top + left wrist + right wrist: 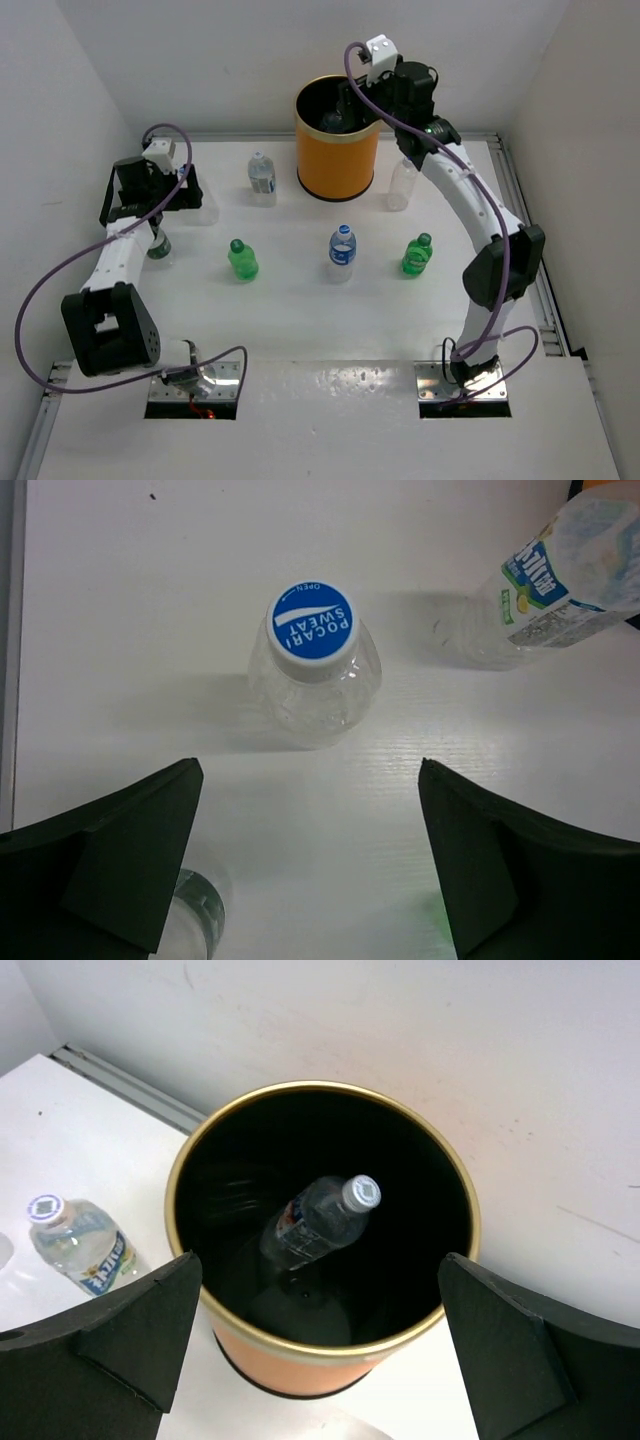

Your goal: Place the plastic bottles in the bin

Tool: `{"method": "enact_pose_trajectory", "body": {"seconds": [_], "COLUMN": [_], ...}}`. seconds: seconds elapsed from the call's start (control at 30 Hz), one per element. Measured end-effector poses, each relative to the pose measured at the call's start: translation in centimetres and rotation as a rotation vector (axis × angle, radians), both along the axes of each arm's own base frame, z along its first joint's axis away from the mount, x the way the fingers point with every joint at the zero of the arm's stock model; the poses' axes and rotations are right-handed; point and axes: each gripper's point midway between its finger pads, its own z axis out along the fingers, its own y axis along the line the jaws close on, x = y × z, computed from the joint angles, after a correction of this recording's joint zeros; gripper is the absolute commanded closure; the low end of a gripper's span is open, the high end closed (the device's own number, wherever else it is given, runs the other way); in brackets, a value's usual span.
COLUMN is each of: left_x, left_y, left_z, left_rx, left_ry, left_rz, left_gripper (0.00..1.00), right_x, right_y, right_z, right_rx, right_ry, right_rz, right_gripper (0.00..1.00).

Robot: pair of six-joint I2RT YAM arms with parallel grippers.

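The right gripper (318, 1260) hung over the mouth of the orange bin (337, 160), its jaws spread wide and holding nothing. Placed there, anything it let go would drop straight in. 1 clear bottle (315, 1218) lay slanted inside the bin against the black wall, white cap uppermost.

At the far left of the worktop (300, 330), the left gripper (308, 770) pointed down just short of a blue-capped bottle (313, 670). Its jaws were likewise wide and empty, opened broader than the bottle, I'd judge so they could pass either side of it. The other bottles stood upright and spaced apart, among them a labelled one (555, 590) near the bin, which left room for a grasp.
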Motion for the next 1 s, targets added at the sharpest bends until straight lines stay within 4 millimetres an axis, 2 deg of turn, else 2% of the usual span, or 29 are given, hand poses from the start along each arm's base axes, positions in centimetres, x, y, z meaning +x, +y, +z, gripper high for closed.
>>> {"method": "enact_pose_trajectory", "body": {"seconds": [0.13,0.27,0.37,0.57,0.7,0.73,0.8,0.83,1.0], "left_x": [1.6,2.8,3.5,4.6,5.1,5.2,5.3,5.4,6.0], "left_y": [0.4,0.4,0.2,-0.1,-0.2,-0.3,-0.5,-0.8,-1.4], "left_z": [-1.6,-2.6,-2.7,-1.6,-1.3,-1.3,-1.4,-1.3,0.6], "left_rx": [-0.012,-0.029,-0.042,-0.057,-0.067,-0.069,-0.074,-0.076,-0.08], "left_ry": [0.003,-0.006,-0.022,-0.089,-0.113,-0.116,-0.115,-0.117,-0.153], "left_rz": [-0.009,-0.022,-0.033,-0.054,-0.058,-0.063,-0.081,-0.098,-0.146], "left_gripper": [0.07,0.1,0.1,0.1,0.27,0.39,0.5,0.6,0.8], "right_x": [-1.3,-2.0,-2.3,-2.9,-3.7,-3.9,-4.4,-4.8,-6.4], "right_y": [-0.6,-1.6,-2.8,-5.8,-7.8,-8.2,-9.1,-9.7,-12.3], "right_z": [1.6,1.8,0.9,-1.2,-2.5,-2.7,-3.0,-3.1,-4.0], "right_rx": [0.004,-0.003,-0.014,-0.037,-0.047,-0.048,-0.049,-0.051,-0.043], "right_ry": [-0.018,-0.009,0.018,0.082,0.122,0.125,0.135,0.142,0.174], "right_rz": [0.0,-0.011,-0.028,-0.076,-0.107,-0.114,-0.128,-0.137,-0.179], "right_gripper": [0.0,0.0,0.0,0.0,0.0,0.0,0.0,0.0,0.0]}}
